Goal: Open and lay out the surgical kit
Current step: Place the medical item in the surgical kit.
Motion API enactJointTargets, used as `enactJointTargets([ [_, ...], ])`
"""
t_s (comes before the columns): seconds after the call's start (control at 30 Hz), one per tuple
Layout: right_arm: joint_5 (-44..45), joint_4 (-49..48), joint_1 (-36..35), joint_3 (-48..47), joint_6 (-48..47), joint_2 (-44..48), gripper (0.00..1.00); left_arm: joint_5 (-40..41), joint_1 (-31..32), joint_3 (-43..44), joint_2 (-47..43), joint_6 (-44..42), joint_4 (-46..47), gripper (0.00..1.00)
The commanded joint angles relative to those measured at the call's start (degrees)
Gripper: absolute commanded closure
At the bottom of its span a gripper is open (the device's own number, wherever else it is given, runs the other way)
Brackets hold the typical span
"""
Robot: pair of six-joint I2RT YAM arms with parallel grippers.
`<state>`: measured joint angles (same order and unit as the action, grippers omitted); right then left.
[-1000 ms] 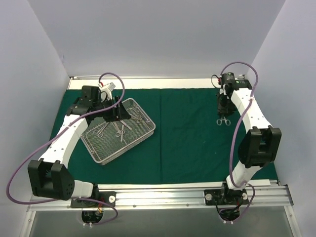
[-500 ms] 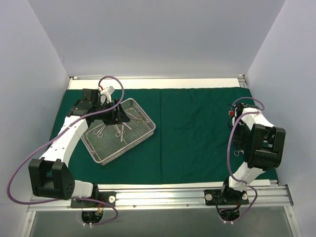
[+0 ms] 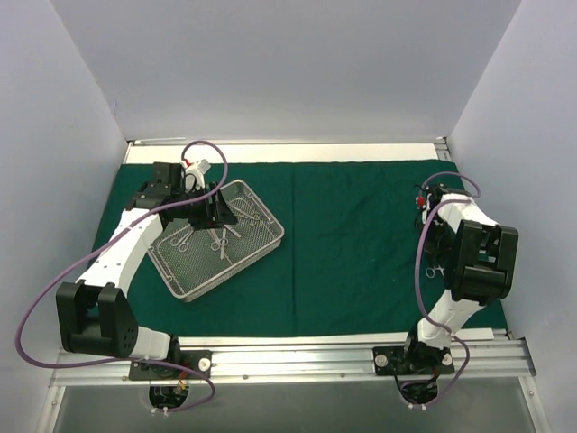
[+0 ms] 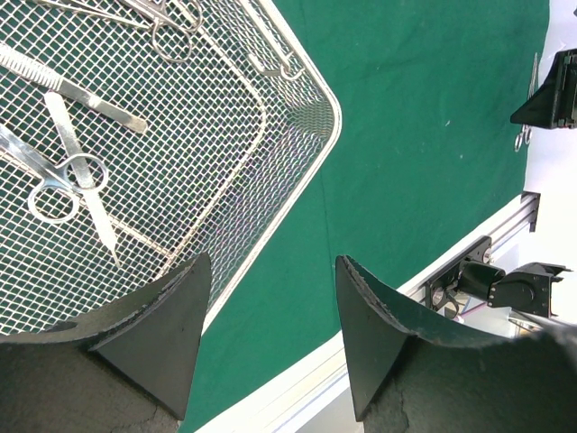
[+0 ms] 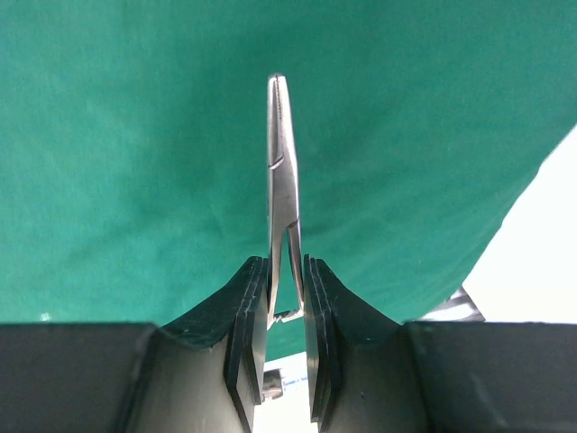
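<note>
The dark green cloth [image 3: 352, 244] lies spread flat over the table. On its left part stands the silver wire-mesh tray [image 3: 261, 236], with scissors [image 4: 63, 176], flat tweezers [image 4: 77, 88] and other slim steel instruments inside. My left gripper [image 3: 219, 213] hovers open over the tray's far side and holds nothing; in the left wrist view its fingertips [image 4: 185, 325] frame the tray's corner [image 4: 311, 167]. My right gripper [image 5: 284, 266] is shut on steel forceps [image 5: 281, 171] above the cloth's right side. The forceps' ring handles [image 3: 435, 270] show below the wrist.
White walls close in the table on the left, back and right. The aluminium rail [image 3: 297, 354] with both arm bases runs along the near edge. The cloth's right edge [image 5: 505, 207] lies close beside the held forceps, with the white wall beyond it.
The right arm has swung from the far right corner toward the near right, carrying the forceps. The left arm has hardly moved.
</note>
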<state>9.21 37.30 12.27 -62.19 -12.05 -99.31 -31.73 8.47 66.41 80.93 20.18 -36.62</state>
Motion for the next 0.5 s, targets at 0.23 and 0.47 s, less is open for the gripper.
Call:
enactJointTargets([
  [0.23,2.5,-0.7,-1.2,-2.7,1.0,-4.8,0.82,-0.5,-0.9,2.9,1.3,-1.1,1.3,0.32],
  [0.47,2.6,-0.6,-1.3,-2.7,1.0,-4.3,0.59,-0.6,-1.4,2.7,1.6,-1.1,1.2,0.3],
])
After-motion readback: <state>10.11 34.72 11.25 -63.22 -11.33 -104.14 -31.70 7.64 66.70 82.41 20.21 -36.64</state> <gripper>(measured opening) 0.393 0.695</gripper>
